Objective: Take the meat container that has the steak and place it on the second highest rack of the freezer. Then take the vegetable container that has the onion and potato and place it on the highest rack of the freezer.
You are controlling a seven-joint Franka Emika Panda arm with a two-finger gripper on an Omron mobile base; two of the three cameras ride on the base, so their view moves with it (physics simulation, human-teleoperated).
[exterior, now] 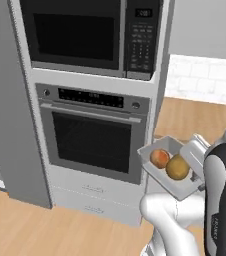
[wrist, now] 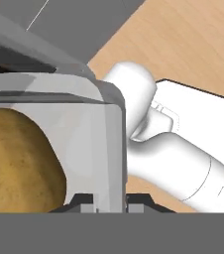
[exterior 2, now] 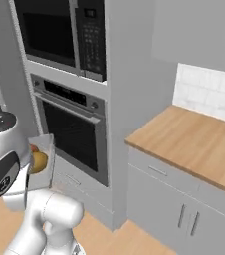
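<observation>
Second step in hand, by judgement: vegetable container (exterior: 171, 167) already lifted, carried in air in front of wall oven (exterior: 92, 132), not yet in freezer.

Inside container: onion (exterior: 159, 158) at 10 o'clock of potato (exterior: 177, 167), the two touching.

Hand (wrist: 109, 201) closed nearly fully, pinching container wall; potato close beside fingers in hand view.

Container tilted a little, low side toward floor.

Wood countertop (exterior 2: 194, 142) at 3 o'clock of oven column.

Next move calls for: base turn toward freezer, keep container level so vegetables do not roll out, raise to highest rack, then release.
</observation>
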